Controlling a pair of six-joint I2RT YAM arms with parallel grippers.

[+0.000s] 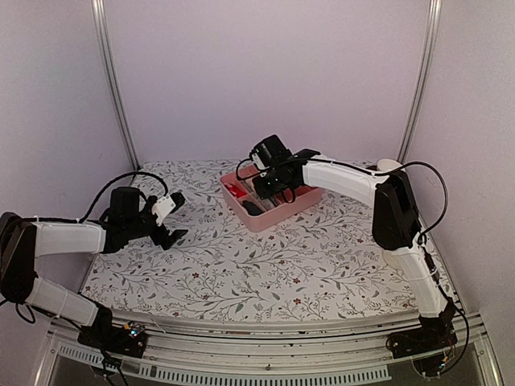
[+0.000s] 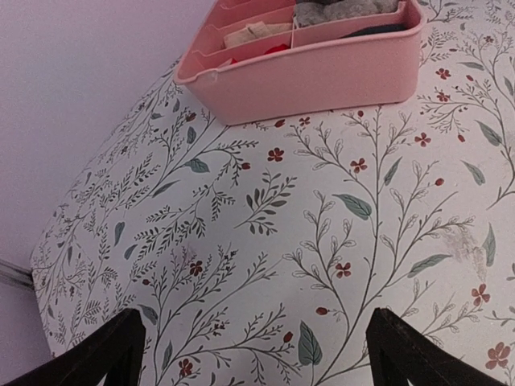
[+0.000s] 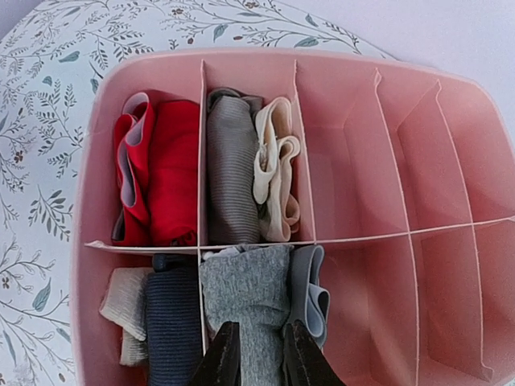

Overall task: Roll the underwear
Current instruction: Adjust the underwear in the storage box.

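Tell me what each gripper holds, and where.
Left gripper: nothing, open. Right gripper: tips nearly together on grey underwear in tray; grip cannot be told.

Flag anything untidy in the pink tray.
In the pink tray, the grey underwear under the right gripper looks loosely rolled: its pale waistband bulges sideways toward the empty compartment. Whether it crosses the divider is unclear.

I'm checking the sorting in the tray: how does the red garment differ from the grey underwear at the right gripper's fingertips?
The red garment sits in the upper-left compartment in the right wrist view; the grey underwear sits in the lower row, second compartment. The red garment is bright and untouched; the grey underwear is mottled, with the right gripper right at it, grip unclear. Both are folded up inside the pink tray.
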